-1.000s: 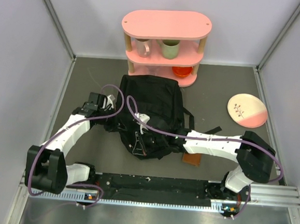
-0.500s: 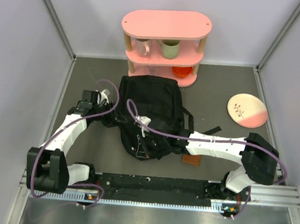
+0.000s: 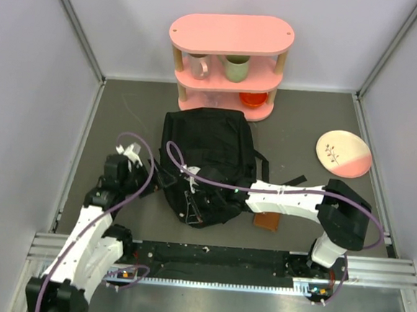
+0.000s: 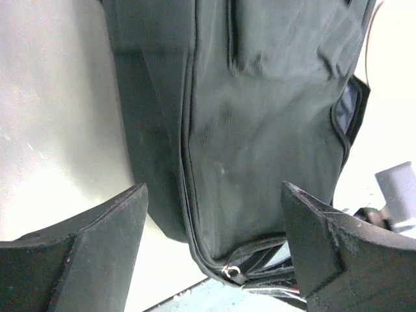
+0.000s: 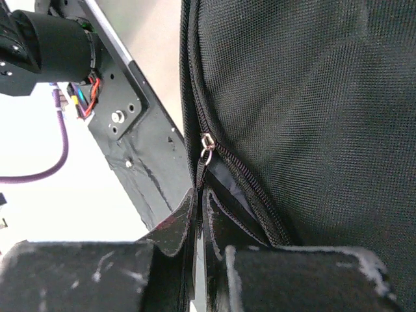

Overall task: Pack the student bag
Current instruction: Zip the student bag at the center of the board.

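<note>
The student bag [image 3: 207,159] is a large black backpack lying flat in the middle of the table. My right gripper [image 3: 189,198] reaches across its near end and is shut on the zipper pull [image 5: 203,170], just below the metal slider [image 5: 207,143]; the zip is partly parted there, showing lining. In the right wrist view the gripper [image 5: 202,195] has its jaws pressed together on that pull tab. My left gripper [image 3: 130,156] hangs off the bag's left side, open and holding nothing. In the left wrist view the gripper [image 4: 213,192] frames the bag's side panel [image 4: 260,117] up close.
A pink three-tier shelf [image 3: 229,64] stands behind the bag, holding two mugs [image 3: 199,66] and an orange bowl [image 3: 253,99]. A pink and white plate [image 3: 344,153] lies at the right. A brown wallet [image 3: 266,221] sits under my right arm. The black rail [image 3: 222,262] runs along the near edge.
My left gripper opened, let go of the bag's left edge and drew back toward the near left. The bag settled flatter. The right gripper stayed shut on the zipper pull, shifting slightly toward the near edge.
</note>
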Available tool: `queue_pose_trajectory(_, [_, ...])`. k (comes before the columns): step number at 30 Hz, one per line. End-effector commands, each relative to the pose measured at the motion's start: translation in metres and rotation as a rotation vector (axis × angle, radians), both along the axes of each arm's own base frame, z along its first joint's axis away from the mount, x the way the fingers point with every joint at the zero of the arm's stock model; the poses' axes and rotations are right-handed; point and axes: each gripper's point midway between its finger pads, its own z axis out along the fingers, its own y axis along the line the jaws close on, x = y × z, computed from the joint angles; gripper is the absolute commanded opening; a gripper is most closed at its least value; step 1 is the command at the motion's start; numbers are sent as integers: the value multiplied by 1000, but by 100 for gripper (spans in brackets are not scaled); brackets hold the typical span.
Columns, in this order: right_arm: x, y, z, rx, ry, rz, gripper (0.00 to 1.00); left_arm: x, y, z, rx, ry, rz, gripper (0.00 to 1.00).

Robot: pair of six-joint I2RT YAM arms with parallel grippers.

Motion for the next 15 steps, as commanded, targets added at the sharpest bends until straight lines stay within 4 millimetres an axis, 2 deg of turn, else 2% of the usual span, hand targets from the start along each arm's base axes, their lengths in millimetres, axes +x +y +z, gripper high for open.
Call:
queue_pose_trajectory(1, [0, 18, 37, 136, -20, 23, 0, -29, -10, -22, -10, 83, 61, 86])
queue_pose_trajectory(2, [-1, 16, 35, 132, -19, 21, 0, -40, -18, -26, -13, 120, 48, 87])
queue_pose_trajectory(6, [-1, 14, 33, 136, -13, 9, 0, -52, -28, -38, -11, 159, 76, 84])
queue_pose_trajectory(10, [-1, 15, 36, 153, -14, -3, 0, -54, -33, -41, -58, 176, 117, 68])
queue_pose_trajectory(11, [2, 15, 36, 152, -19, -12, 0, -55, -34, -42, -72, 174, 120, 53])
queue_pose_trajectory(13, [2, 15, 35, 153, -21, -11, 0, -56, -38, -45, -98, 169, 117, 35])
queue_pose_trajectory(15, [0, 16, 32, 148, -10, -5, 0, -57, -38, -53, -97, 181, 124, 7])
